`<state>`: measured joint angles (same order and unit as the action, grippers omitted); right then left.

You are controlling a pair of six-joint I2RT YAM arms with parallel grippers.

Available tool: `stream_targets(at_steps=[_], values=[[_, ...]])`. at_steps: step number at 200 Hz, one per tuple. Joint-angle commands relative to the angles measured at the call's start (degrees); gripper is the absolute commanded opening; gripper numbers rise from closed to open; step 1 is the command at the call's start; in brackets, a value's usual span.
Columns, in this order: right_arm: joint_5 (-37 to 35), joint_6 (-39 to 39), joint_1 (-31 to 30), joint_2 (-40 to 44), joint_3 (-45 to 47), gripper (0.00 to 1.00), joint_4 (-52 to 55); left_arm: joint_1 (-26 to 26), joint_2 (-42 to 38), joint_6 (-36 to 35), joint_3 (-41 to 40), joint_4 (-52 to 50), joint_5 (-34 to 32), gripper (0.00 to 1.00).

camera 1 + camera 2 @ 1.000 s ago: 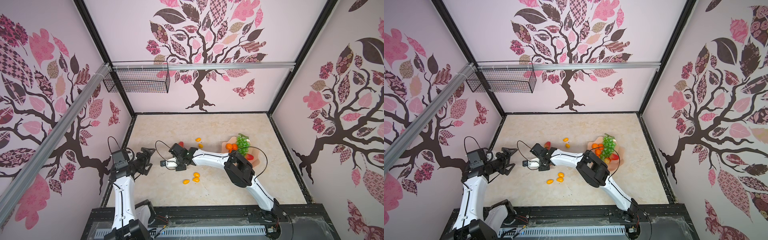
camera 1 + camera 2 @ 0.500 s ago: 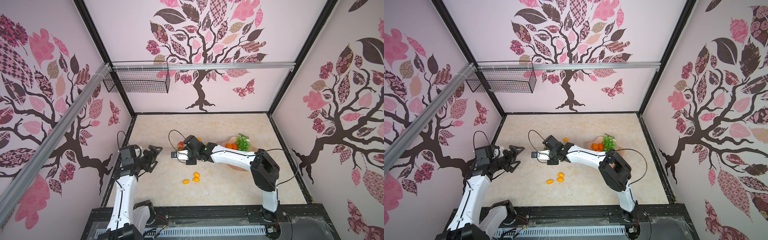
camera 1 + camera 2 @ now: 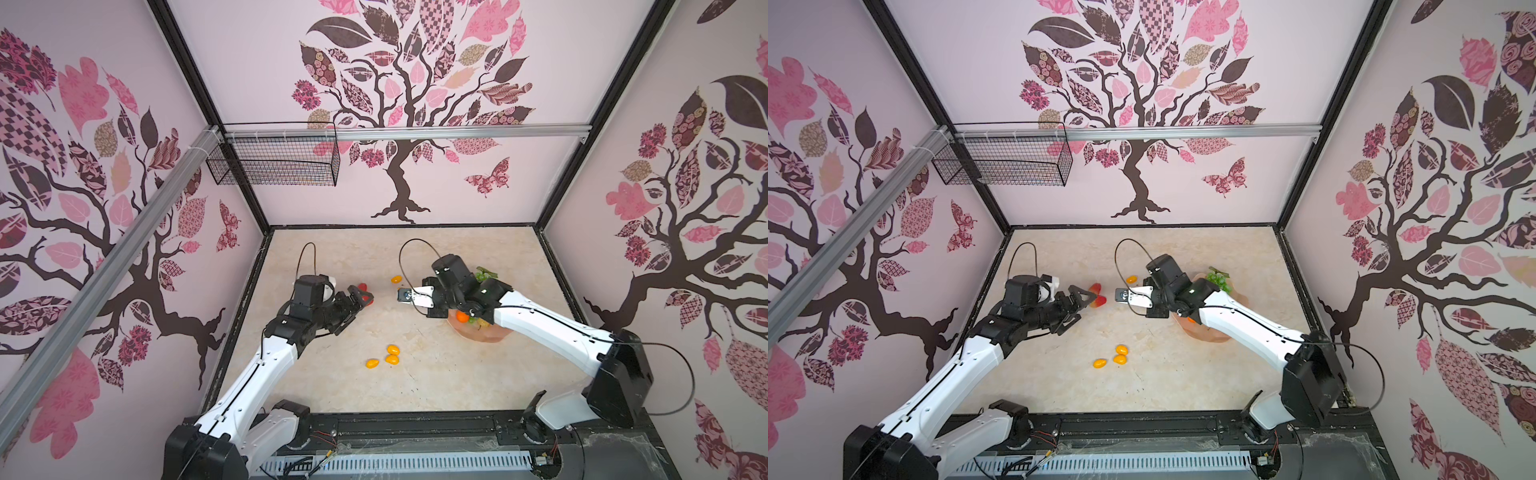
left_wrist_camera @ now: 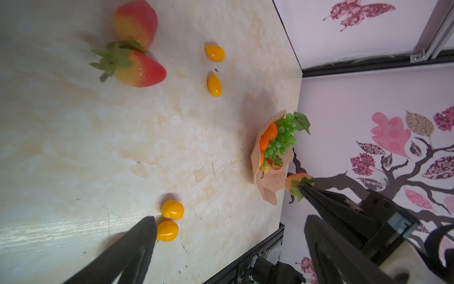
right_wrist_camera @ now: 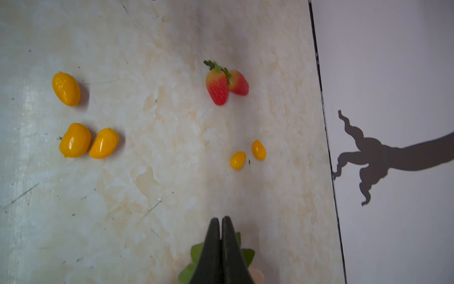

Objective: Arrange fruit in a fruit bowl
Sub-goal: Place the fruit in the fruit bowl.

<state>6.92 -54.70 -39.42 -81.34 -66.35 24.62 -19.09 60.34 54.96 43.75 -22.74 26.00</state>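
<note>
The right pincer (image 5: 221,222) was clamped on the leafy top of a strawberry (image 4: 295,180) and held it off the table (image 3: 436,382), close by the rim of the fruit bowl (image 4: 266,190). That bowl stood on the table's right side with a grape bunch (image 4: 282,140) and tangerines (image 4: 270,131) in it. The left pincer (image 3: 360,300) had its jaws spread wide near two strawberries (image 4: 137,68) that lay touching each other, and three yellow ovals (image 3: 386,358) lay nearer the front, well apart from the bowl.

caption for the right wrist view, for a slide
Right gripper shut on a strawberry by its leaves, with two strawberries and five yellow-orange ovals loose on the table.
</note>
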Motion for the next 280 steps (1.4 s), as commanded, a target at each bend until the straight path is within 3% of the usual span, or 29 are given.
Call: stream_targets(at_steps=[1,41,95,176,208,280], values=[[1.8,-3.5,4.0,5.7,2.7,0.0,5.7,-4.2,2.5,1.0,3.5,4.0,-3.9,0.98],[-2.4,-6.0,9.8,10.0,7.4,0.0,7.1,-10.2,8.2,1.4,6.6,7.3,-4.7,0.98],[-5.3,-9.8,16.2,7.5,9.2,0.0,6.5,-16.3,15.7,0.1,11.9,8.9,-4.2,0.98],[-2.8,-6.9,24.7,9.0,18.3,0.0,-10.0,-22.6,26.2,-6.0,21.8,5.3,1.0,0.98],[-5.1,-7.8,26.6,10.1,23.3,0.0,-13.7,-24.2,29.4,-7.1,25.1,4.2,2.0,0.98],[-4.6,-3.6,28.7,9.1,25.8,0.0,-22.3,-26.3,32.5,-9.6,31.8,-0.9,0.1,0.98]])
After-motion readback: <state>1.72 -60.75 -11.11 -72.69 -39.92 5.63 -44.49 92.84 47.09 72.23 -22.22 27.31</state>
